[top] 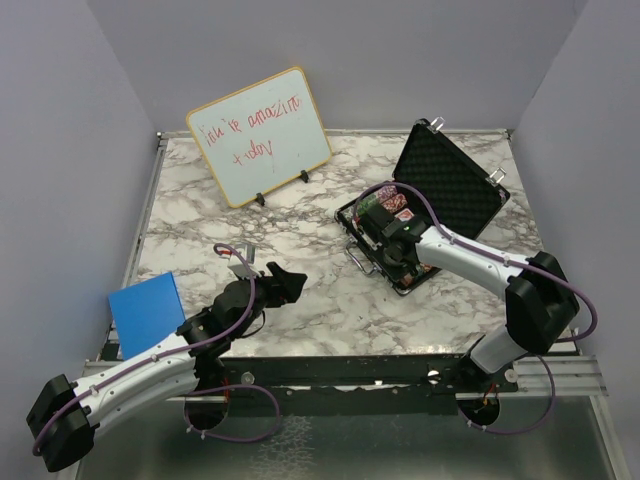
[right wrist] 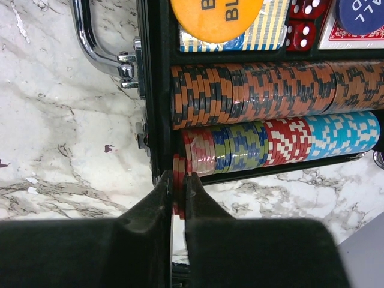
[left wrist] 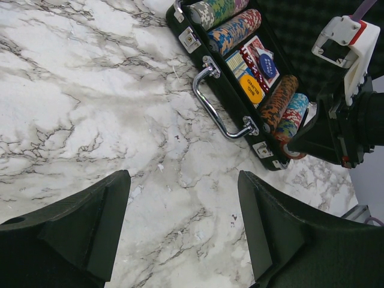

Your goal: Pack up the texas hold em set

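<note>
Briefcase [top: 455, 180] sits on the marble table [top: 300, 215], right of centre. It stands open, with the foam-lined upper half leaning back toward the far right and the chrome handle [left wrist: 210, 112] facing the table's middle. The right gripper [right wrist: 178, 186] is down at the near corner of the case. Its fingers are pressed almost together, pinching a few red chips [right wrist: 179, 165] on edge at the handle-side end of the outermost chip row. That row runs red, blue-green, red-white and light blue. Touching it on the inner side is a full row of orange-and-black chips [right wrist: 270, 90]. Beyond that, the centre compartment holds an orange-yellow disc [right wrist: 216, 15], red dice [right wrist: 303, 24] just beside it, and a red card deck [right wrist: 354, 33] with a blue disc on top. The left gripper [left wrist: 183, 186] hangs over bare marble near the table's front, well apart from the case, with its fingers spread wide and nothing between them. A wood-framed whiteboard [top: 258, 135] with red writing stands at the far left of centre. A blue square [top: 145, 310] lies at the near left edge of the table.
</note>
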`<state>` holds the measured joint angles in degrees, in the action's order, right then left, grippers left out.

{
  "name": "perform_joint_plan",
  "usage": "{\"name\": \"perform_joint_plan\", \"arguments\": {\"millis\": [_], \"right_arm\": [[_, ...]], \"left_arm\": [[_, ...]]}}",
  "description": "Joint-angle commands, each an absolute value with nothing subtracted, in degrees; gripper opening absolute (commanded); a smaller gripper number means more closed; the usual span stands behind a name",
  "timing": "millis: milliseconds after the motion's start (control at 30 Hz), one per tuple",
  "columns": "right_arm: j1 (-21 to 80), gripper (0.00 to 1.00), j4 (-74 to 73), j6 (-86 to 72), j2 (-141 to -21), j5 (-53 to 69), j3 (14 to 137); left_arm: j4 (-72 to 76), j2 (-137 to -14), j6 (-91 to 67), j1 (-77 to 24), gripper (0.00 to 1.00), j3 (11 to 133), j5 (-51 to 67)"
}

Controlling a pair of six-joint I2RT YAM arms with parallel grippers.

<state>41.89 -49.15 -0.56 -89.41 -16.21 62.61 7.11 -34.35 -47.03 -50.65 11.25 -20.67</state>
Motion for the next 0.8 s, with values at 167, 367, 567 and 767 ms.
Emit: {"name": "perform_joint_plan", "arguments": {"millis": [167, 367, 567, 767], "right_arm": [[41.66, 0.36, -50.71, -2.55, -89.54, -16.78, 65.09], [41.66, 0.37, -50.3, -2.94, -85.88, -15.49, 65.26], [41.59, 0.4, -48.32, -6.01, -80.69, -27.53, 68.52], [40.43, 0.65, -42.14, -3.23, -77.75, -41.99, 75.86]], "left_arm": [[6.83, -34.51, -45.79, -50.63, 0.79, 11.96, -21.88], [7.11, -34.69, -45.83, -50.63, 0.79, 11.87, -21.82], [7.05, -34.81, -45.78, -50.63, 0.79, 12.08, -21.88], [6.91, -35.38, -45.64, -50.63, 0.81, 12.84, -21.92]]}}
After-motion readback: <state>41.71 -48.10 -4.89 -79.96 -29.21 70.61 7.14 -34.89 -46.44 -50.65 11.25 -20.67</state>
